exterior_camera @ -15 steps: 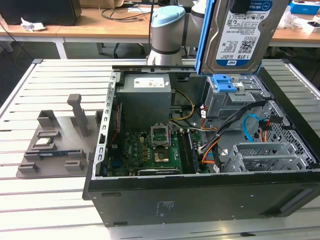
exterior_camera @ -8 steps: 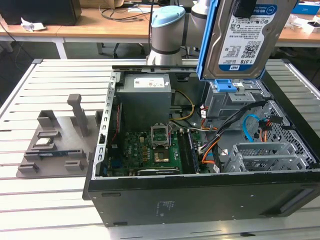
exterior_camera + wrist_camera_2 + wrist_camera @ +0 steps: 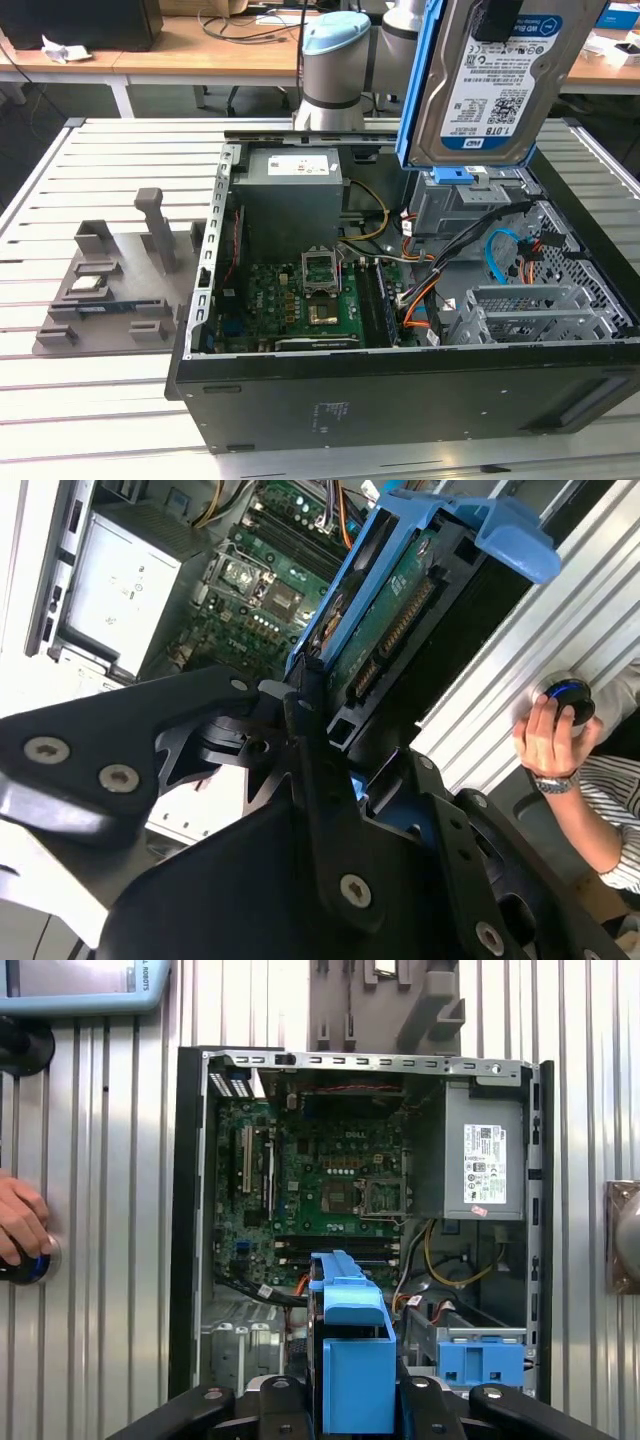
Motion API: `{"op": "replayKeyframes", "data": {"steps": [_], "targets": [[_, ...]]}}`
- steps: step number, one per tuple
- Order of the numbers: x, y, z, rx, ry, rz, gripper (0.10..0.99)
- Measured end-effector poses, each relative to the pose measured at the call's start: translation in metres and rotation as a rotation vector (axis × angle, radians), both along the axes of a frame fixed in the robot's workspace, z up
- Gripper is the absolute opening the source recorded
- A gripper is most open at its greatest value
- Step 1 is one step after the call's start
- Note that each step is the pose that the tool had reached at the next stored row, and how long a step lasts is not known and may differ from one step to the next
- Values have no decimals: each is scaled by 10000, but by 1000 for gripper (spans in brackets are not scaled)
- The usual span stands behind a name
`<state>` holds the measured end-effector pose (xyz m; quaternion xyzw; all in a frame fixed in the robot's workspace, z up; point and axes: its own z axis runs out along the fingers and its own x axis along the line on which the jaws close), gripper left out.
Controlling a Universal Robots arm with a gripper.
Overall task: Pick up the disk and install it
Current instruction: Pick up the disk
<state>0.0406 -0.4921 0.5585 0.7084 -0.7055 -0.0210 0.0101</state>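
The disk (image 3: 487,85) hangs on edge high over the open computer case (image 3: 400,395), at the exterior view's right, label side showing and blue bracket along its edges. My gripper (image 3: 495,18) is shut on its upper end. In the first wrist view the disk (image 3: 354,1360) is seen edge-on between my black fingers (image 3: 432,1400), above the case's drive-bay end. The second wrist view shows the disk's green circuit-board side (image 3: 395,605) clamped in my gripper (image 3: 330,730).
Inside the case lie a motherboard (image 3: 300,300), a grey power supply (image 3: 290,190) and a grey metal drive cage (image 3: 530,310) with a blue latch (image 3: 482,1360). A grey parts fixture (image 3: 110,290) sits on the slatted table. A person's hand (image 3: 20,1222) rests on a button.
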Motion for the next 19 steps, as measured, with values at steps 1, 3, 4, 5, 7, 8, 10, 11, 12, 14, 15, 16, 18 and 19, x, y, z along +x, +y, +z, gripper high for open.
{"op": "replayKeyframes", "data": {"steps": [1, 3, 4, 5, 7, 8, 10, 11, 12, 14, 15, 16, 18, 19], "targets": [[0, -52, -2, 0, 0, 1, 365], [0, -136, -8, -1, 0, 0, 365], [0, -166, -18, 0, 0, 0, 365], [-1, -186, -37, 2, 0, -1, 365], [0, -200, -62, 0, 0, 0, 365], [1, -209, -82, -1, 1, 0, 365], [2, -216, -111, -3, 1, 0, 365], [3, -221, -137, -1, 1, 0, 365], [3, -224, -158, 0, 1, -1, 365], [5, -230, -184, 1, 1, 0, 365], [5, -231, -193, 1, 1, 0, 365], [5, -234, -204, -1, 2, 0, 365], [6, -239, -225, -1, 1, 0, 365], [6, -241, -233, -1, 1, 0, 365]]}}
